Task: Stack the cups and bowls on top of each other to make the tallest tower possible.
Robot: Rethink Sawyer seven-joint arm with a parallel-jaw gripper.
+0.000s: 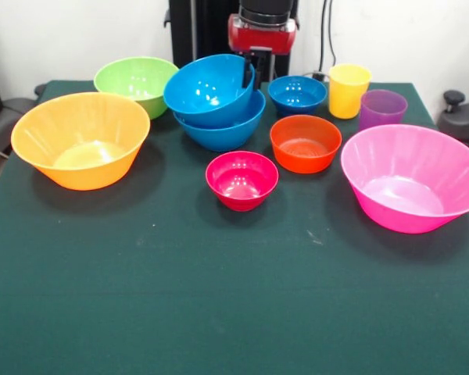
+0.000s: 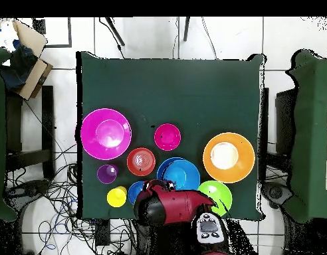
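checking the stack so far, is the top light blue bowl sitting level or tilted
Tilted. The upper light blue bowl rests crooked in the lower light blue bowl, its rim tipped toward the camera.

The table [image 1: 219,312] has a dark green cloth top; it is square when seen from above; the floor [image 2: 166,40] around it is made of pale tiles with dark lines between them; lots of thin black cables [image 2: 53,199] lie in a tangle on the floor by one corner of the table; a brown cardboard box [image 2: 33,63] sits on the floor at another corner, with something dark blue beside it; dark green furniture [image 2: 312,133] stands well apart from the table on one side; a white wall [image 1: 62,39] is behind the table in the front view; black wires [image 1: 328,31] hang down that wall.
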